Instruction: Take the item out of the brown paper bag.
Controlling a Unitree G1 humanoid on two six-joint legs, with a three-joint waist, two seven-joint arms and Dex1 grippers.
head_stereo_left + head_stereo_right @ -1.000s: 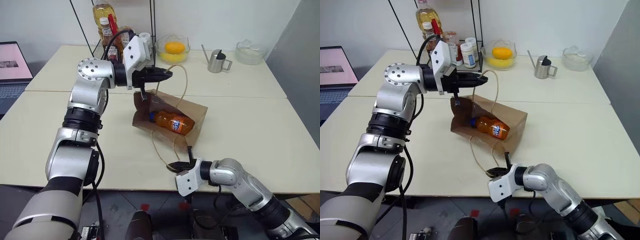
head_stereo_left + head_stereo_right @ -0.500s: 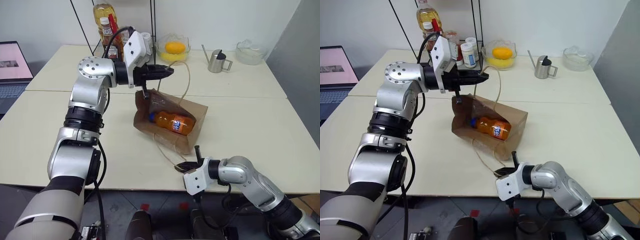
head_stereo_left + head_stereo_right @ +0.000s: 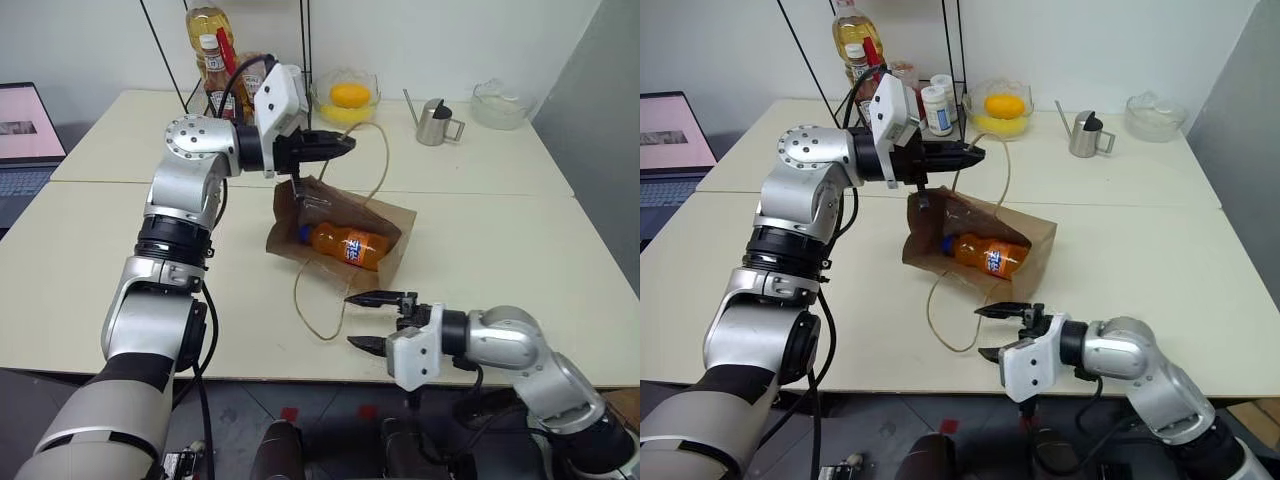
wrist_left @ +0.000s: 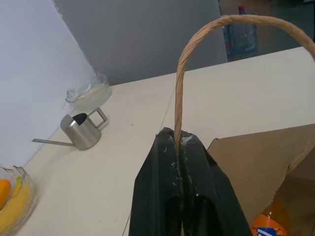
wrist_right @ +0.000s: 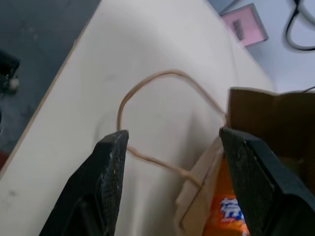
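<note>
Left tool [image 3: 340, 146] is clenched on one bag handle [image 4: 197, 64]. Right tool [image 3: 378, 320] hangs spread wide, empty. Soda bottle [image 3: 345, 245] lies inside the brown paper bag [image 3: 395, 222] on the bench [image 3: 500, 230]; the right wrist view catches the loose handle [image 5: 147, 98].

Orange soda bottle [image 3: 346, 244] lies sideways inside the open, tipped brown paper bag [image 3: 392, 222]

Cream counter [image 3: 90, 250], seam running across it. Brown paper bag [image 3: 385, 225] lies on its side mid-counter, open mouth toward the near edge; one cord handle [image 3: 305, 310] loops flat on the surface. Along the far edge: condiment bottles [image 3: 215, 75], glass bowl [image 3: 345, 100] with yellow fruit, small steel pitcher [image 3: 433, 122], empty glass bowl [image 3: 500, 103]. Laptop [image 3: 25, 135] at far left.
</note>
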